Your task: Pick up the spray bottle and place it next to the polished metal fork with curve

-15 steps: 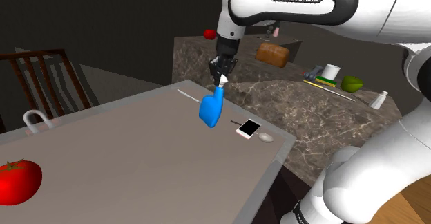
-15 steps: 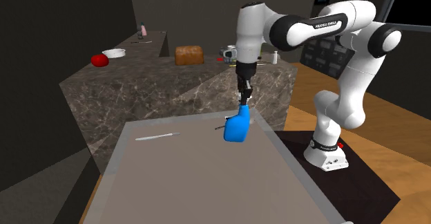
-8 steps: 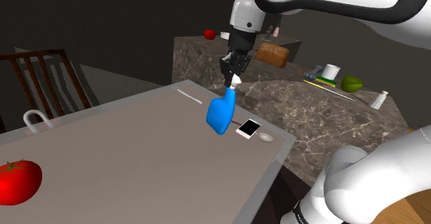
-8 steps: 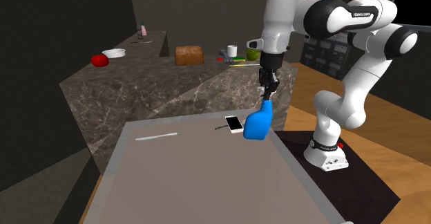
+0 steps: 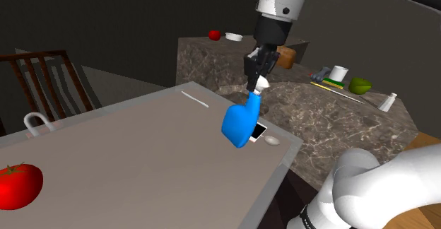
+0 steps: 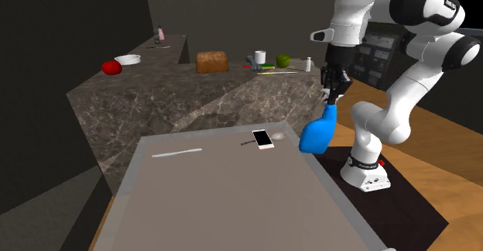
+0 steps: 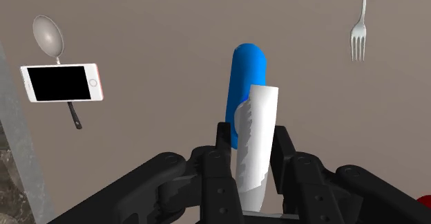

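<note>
A blue spray bottle [image 5: 242, 124] with a white head hangs in the air, my gripper [image 5: 259, 79] shut on that head. In the second exterior view the bottle [image 6: 318, 133] is just past the grey table's [image 6: 217, 203] right edge, below the gripper [image 6: 331, 97]. In the wrist view the fingers [image 7: 222, 146] clasp the white head, and the blue body [image 7: 247, 84] points away from the gripper [image 7: 248, 143]. A slim metal fork [image 5: 195, 98] lies flat at the table's far side, well apart from the bottle; the fork [image 6: 176, 153] [image 7: 359, 29] is untouched.
A white phone [image 5: 257, 131] [image 7: 62, 82] and a spoon [image 5: 272, 141] [image 7: 47, 34] lie near the table corner off to the side of the bottle. A tomato [image 5: 18, 185], a white handle [image 5: 37, 121] and a chair [image 5: 49, 79] are at the shoulder view's left. A marble counter [image 6: 155, 94] holds bread [image 6: 210, 61] and small items.
The arm has carried the bottle toward the right of both exterior views, away from the fork, past the phone to the table's edge. The grip has stayed shut.
</note>
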`<action>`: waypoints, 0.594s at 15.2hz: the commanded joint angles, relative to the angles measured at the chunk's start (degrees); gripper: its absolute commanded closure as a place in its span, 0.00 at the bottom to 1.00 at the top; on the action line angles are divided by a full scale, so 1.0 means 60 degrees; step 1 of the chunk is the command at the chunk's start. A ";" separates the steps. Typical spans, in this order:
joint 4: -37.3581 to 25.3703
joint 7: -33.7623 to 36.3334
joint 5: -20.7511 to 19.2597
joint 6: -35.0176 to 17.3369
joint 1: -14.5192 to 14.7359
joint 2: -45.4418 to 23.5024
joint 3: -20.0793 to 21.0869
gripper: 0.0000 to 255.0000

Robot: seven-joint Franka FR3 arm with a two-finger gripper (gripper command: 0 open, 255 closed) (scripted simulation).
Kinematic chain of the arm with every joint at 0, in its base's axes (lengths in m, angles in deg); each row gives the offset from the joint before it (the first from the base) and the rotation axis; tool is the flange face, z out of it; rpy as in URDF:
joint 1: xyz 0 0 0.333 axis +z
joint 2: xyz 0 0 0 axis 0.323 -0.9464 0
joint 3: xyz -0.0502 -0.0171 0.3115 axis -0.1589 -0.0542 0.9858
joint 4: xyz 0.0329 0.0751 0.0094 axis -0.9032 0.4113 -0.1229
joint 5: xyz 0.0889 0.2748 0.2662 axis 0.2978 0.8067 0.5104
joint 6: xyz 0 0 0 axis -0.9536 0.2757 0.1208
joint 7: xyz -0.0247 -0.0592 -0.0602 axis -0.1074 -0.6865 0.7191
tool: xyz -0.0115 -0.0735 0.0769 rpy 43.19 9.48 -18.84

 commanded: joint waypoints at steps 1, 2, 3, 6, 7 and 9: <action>-0.0107 0.0296 0.0171 0.0489 0.0112 0.0395 0.0183 1.00; -0.0166 0.0433 0.0254 0.0700 0.0160 0.0556 0.0268 1.00; -0.0238 0.0573 0.0338 0.0911 0.0209 0.0708 0.0353 1.00; -0.0522 0.1015 0.0608 0.1552 0.0343 0.1108 0.0619 1.00; -0.0639 0.1170 0.0705 0.1766 0.0383 0.1221 0.0712 1.00; -0.0910 0.1494 0.0905 0.2195 0.0459 0.1419 0.0900 1.00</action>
